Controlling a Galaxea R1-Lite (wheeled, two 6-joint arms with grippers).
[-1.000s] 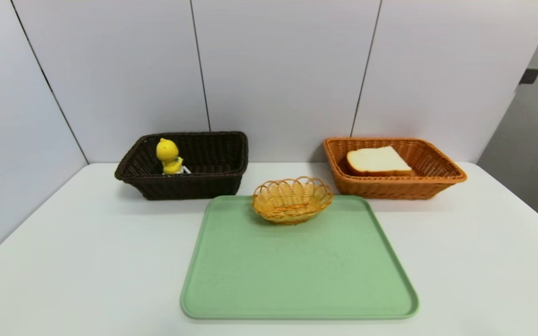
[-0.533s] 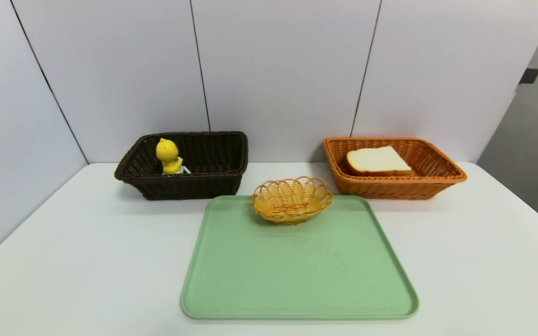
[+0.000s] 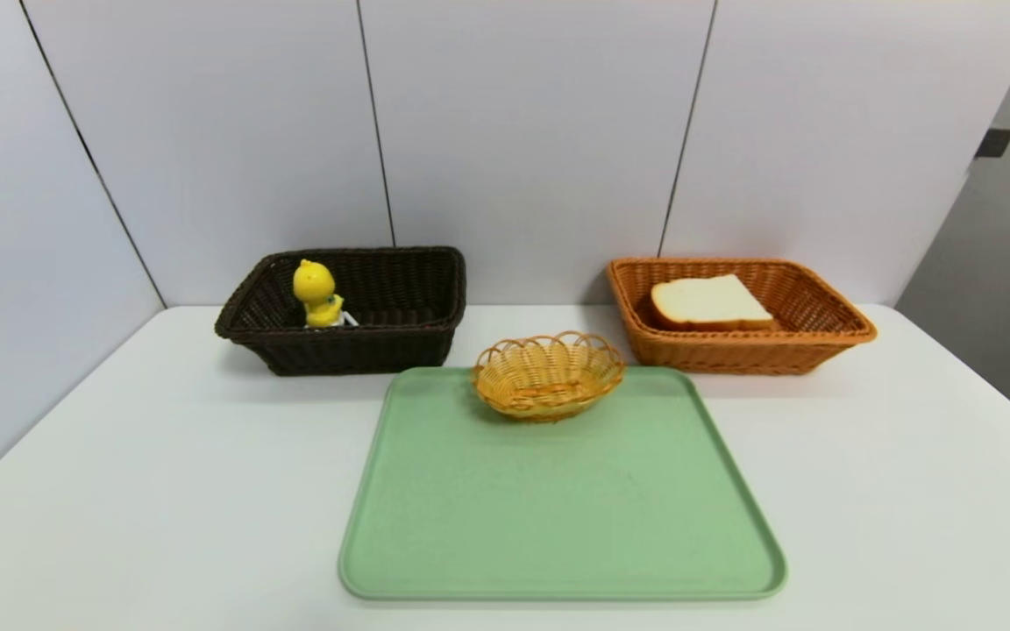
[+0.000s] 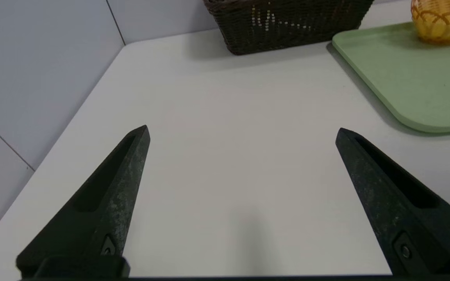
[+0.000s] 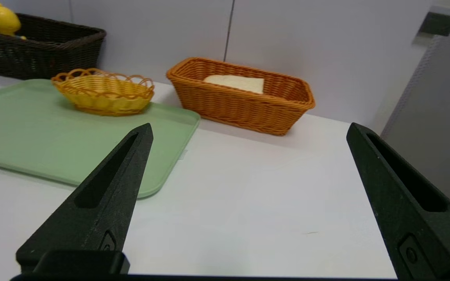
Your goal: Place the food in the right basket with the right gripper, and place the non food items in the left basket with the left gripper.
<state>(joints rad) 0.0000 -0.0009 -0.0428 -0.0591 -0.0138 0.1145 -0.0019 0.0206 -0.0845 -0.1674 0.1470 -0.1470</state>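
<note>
— Both sets of jaws stand wide with nothing between them. My left gripper [image 4: 241,132] hangs low over bare table [image 4: 225,117] on the near left, well short of the dark brown basket [image 3: 343,308]. My right gripper [image 5: 248,130] sits likewise on the near right, pointing toward the orange basket [image 3: 737,314]. Neither arm reaches into the head view.

— So how much is done?

— As far as I can see, the sorting looks finished. A slice of bread [image 3: 708,302] lies in the orange basket, and the yellow chick toy [image 3: 318,294] stands upright at the left end of the dark basket. The green tray [image 3: 562,499] is bare apart from the small round yellow basket [image 3: 548,373] at its far edge, and that looks empty to me.

— Anything you can't vouch for?

— Yes. The basket walls hide their floors, so a pen, a small duck or a drink carton could lie inside unseen. Something white shows at the chick's base; I can't tell whether it's its wheels or something else. From my left wrist only the dark basket's lower wall shows.
</note>
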